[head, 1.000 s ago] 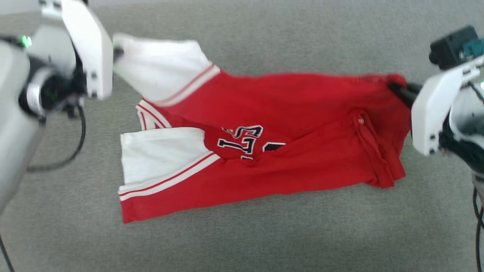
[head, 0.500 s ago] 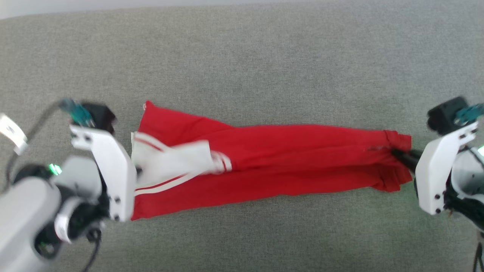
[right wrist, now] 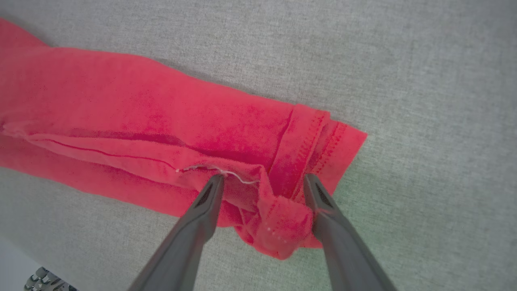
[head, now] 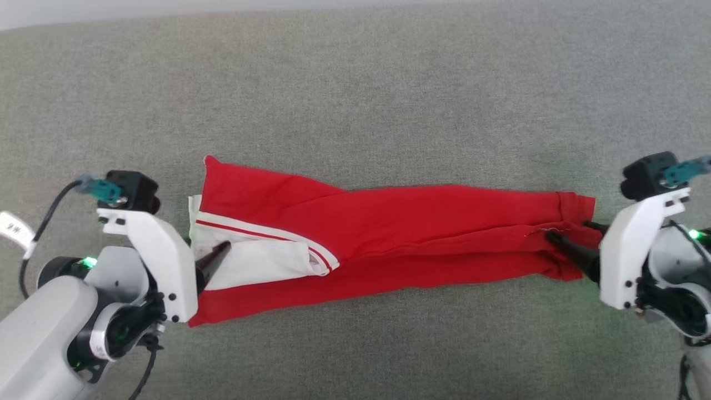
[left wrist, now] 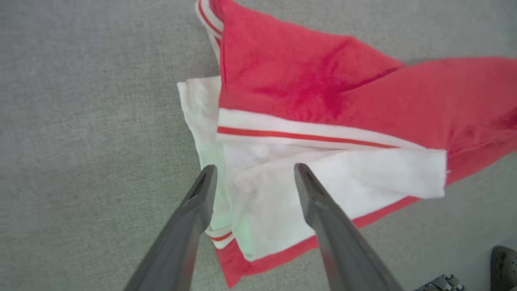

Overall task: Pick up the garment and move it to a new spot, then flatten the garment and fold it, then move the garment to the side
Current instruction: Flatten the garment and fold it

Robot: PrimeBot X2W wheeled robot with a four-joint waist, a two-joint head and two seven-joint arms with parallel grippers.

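hard to say for sure, but this looks like a robot test room more than a home. there's a wide grey woven cloth surface (head: pixel 355 83) like a padded bench top, with a pale strip (head: pixel 66 14) past its far edge. the garment (head: pixel 389 233) lies on it, beside a cabled camera (head: pixel 130 189) on a white bracket.

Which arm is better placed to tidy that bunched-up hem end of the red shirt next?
Right. The right gripper is open, fingers either side of the bunched hem of the garment; the left gripper is open over the white sleeve at the opposite end.
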